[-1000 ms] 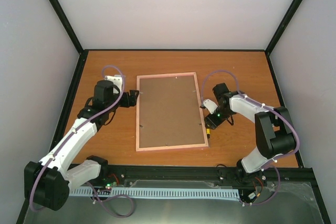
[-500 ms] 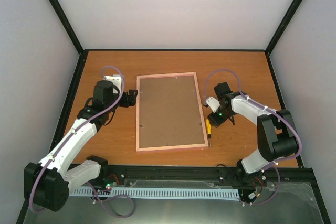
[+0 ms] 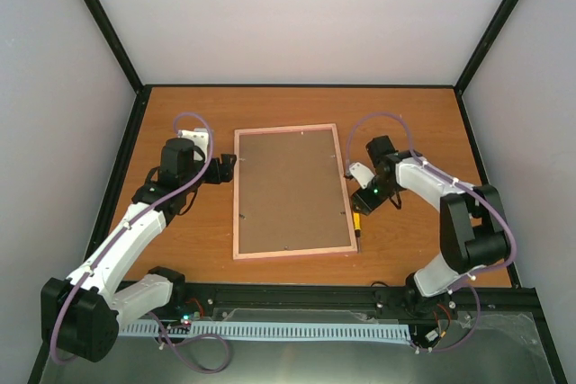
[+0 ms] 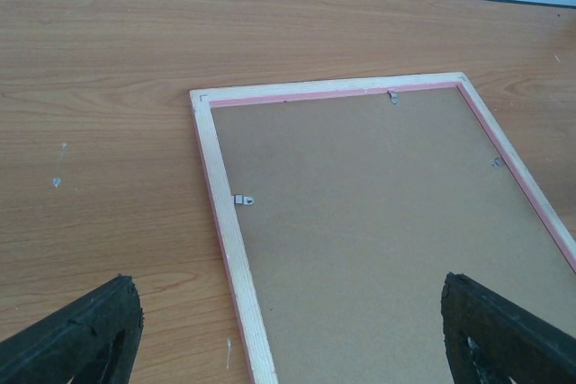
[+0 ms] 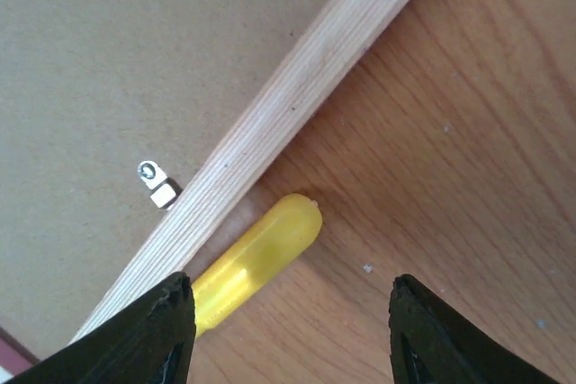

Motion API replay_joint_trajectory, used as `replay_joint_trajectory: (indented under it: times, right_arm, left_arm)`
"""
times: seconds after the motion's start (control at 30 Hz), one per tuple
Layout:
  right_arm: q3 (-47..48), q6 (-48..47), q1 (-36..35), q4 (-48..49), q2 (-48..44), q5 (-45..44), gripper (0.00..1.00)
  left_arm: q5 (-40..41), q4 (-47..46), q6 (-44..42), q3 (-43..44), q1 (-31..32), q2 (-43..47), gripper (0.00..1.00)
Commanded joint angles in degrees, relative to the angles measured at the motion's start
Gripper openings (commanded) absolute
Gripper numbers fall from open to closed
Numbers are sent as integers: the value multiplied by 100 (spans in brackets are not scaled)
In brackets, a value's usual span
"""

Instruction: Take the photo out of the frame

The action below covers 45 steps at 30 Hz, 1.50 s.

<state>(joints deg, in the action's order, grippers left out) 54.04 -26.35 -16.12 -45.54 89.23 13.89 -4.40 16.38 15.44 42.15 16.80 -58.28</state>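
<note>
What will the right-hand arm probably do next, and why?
Likely lower the right gripper and close on the yellow screwdriver: its handle lies between the open jaws, against the frame edge, not yet gripped. The frame lies back up, a metal tab still over the backing board, so a tool seems needed.

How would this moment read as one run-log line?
frame lying back up | photo hidden | left end effector open at frame's left edge | right end effector open over yellow screwdriver
</note>
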Motion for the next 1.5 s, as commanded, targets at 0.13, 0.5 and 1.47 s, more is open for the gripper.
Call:
replay_joint_trajectory:
  times: [0.13,0.5,1.47]
  right_arm:
    - [174,274,-19,120,646,186,57]
    - [-63,225,-135,368,754,-871,55]
    - [-726,-143,-128,-302,-53,-1867,40]
  left_arm:
    - [71,-31,-94,116,17,27,90]
    - [97,-30,-102,118,17,5,90]
    - [77,-18,-90,118,17,19,90]
